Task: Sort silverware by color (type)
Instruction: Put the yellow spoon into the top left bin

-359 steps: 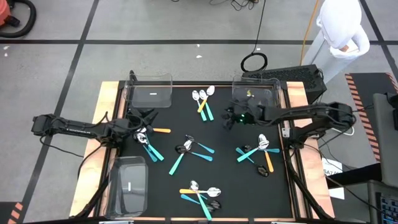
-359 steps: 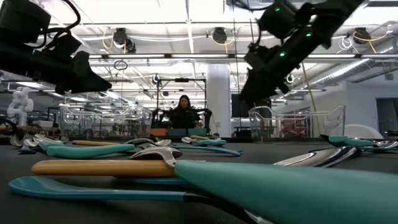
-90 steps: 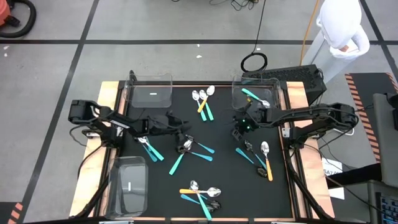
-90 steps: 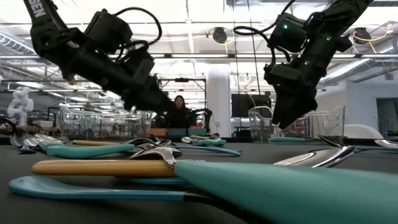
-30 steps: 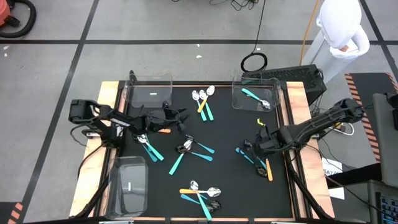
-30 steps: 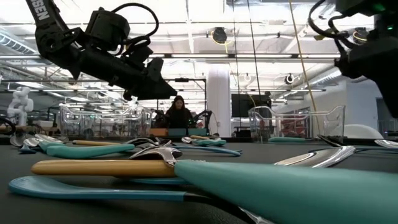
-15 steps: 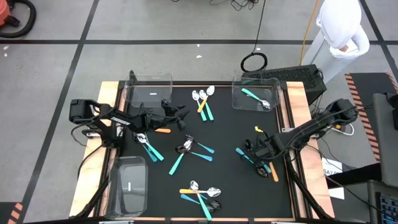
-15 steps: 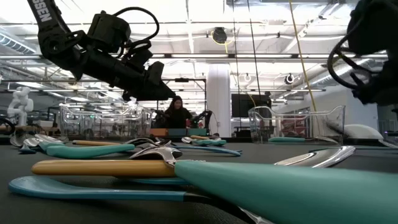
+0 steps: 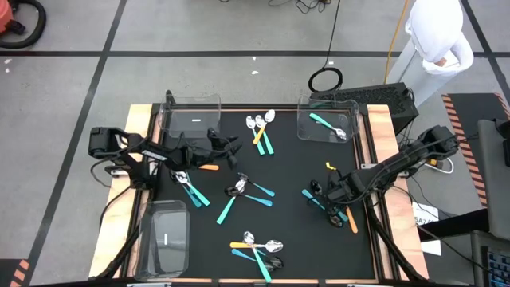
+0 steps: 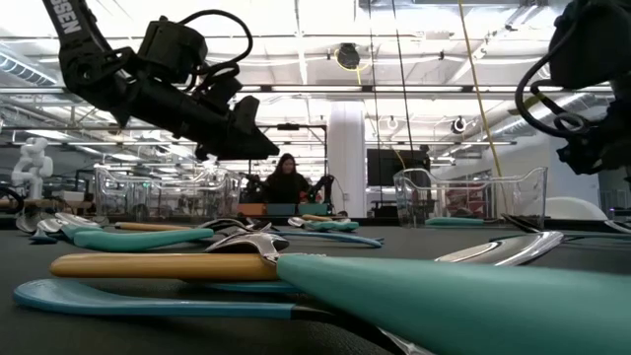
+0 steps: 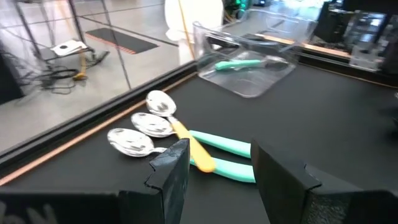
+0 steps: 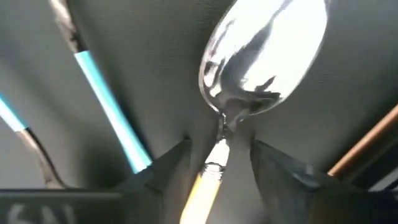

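With 1 teal spoon [image 9: 324,123] binned and most silverware [image 9: 253,249] unsorted, right gripper [image 12: 219,163] fingers straddle a silver-headed spoon [image 12: 261,56]; left gripper [image 11: 216,167] spread, empty.

bare mat [image 9: 295,171] mid-table — spoon clusters [image 9: 247,190] (scattered) around

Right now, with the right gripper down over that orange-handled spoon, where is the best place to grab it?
Probably at the narrow neck of the spoon, where the shiny bowl meets the orange handle. It lies flat on the mat, so come straight down from above. The right gripper already straddles that thin part with open fingers.
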Controlling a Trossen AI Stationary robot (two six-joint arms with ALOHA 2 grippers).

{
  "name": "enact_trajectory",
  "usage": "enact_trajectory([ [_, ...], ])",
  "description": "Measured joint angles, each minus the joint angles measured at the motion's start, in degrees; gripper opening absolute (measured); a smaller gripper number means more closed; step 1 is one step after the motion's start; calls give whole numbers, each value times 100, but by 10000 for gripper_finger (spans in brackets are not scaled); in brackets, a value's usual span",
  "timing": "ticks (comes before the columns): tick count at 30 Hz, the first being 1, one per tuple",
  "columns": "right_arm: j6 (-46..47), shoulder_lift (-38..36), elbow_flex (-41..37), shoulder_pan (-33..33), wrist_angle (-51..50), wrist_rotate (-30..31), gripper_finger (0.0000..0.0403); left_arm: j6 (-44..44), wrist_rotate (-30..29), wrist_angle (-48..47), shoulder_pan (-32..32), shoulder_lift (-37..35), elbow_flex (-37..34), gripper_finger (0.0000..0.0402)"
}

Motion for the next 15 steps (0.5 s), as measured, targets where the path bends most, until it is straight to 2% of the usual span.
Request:
enact_trajectory([
  [7,-327,0,6,-114,246,33,21,0,25,0,-71,0,0,173],
  [10,-925,9,207,-376,332,395,21,0,25,6,-73,0,0,173],
  [15,-2449,6,737,-955,183,919,31,2,20,193,-37,0,0,173],
])
